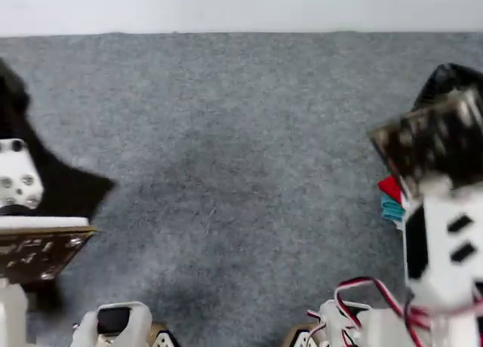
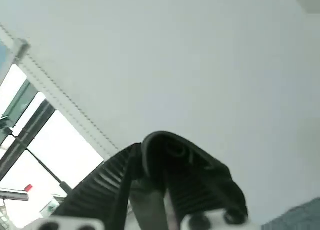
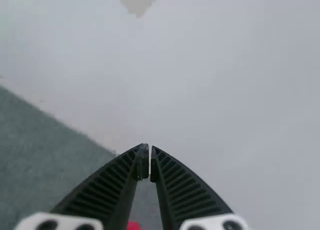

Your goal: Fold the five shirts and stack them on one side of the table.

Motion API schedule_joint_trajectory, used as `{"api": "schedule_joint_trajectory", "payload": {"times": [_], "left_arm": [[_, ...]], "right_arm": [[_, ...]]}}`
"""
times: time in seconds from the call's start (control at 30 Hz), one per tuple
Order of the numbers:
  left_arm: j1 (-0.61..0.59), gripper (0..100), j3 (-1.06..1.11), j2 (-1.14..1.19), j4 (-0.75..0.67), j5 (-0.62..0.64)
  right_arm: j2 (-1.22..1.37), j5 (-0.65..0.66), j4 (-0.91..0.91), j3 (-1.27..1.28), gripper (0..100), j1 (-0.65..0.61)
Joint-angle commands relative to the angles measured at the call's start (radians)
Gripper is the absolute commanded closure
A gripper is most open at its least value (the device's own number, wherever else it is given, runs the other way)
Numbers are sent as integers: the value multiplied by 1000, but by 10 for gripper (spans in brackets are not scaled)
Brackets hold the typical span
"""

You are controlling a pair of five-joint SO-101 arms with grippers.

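Two robot arms stand at one grey worktop [image 1: 241, 151]: one left arm [image 1: 19, 181] and one right arm [image 1: 441, 241]. There are two grippers, one per arm: the left gripper [image 2: 150, 150] and the right gripper [image 3: 149, 152]. Each has two ribbed black jaws, four jaws in all. Two cloth edges show beside the right arm, one red shirt [image 1: 389, 187] and one teal shirt [image 1: 392, 209]; any layers hidden under the arm cannot be counted. One black shape [image 1: 72, 188] sits by the left arm; whether it is a shirt cannot be told.
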Motion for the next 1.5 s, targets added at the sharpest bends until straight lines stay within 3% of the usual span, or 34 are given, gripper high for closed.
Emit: {"api": "schedule_joint_trajectory", "payload": {"times": [0.0, 0.13, 0.37, 0.5, 0.7, 0.93, 1.2, 1.47], "left_arm": [[100, 986, 51, 6, 14, -12], [178, 986, 68, 6, 26, -8], [183, 986, 209, -3, 261, 17], [166, 986, 375, -3, 354, 17], [60, 986, 662, -3, 361, 12], [-83, 986, 935, -3, 354, -72], [-204, 986, 1081, -3, 354, -101], [-204, 986, 1148, -3, 310, -97]], "right_arm": [[-71, 5, 41, 178, 989, 7], [-162, 5, 36, 397, 989, 7], [-251, -20, 35, 717, 988, -28], [-249, -144, 22, 905, 987, -134], [-249, -319, -159, 1260, 981, -406], [-213, -394, -390, 1557, 776, -599], [173, -394, -545, 1432, 827, -659], [584, -400, -447, 1048, 827, -777]]}}
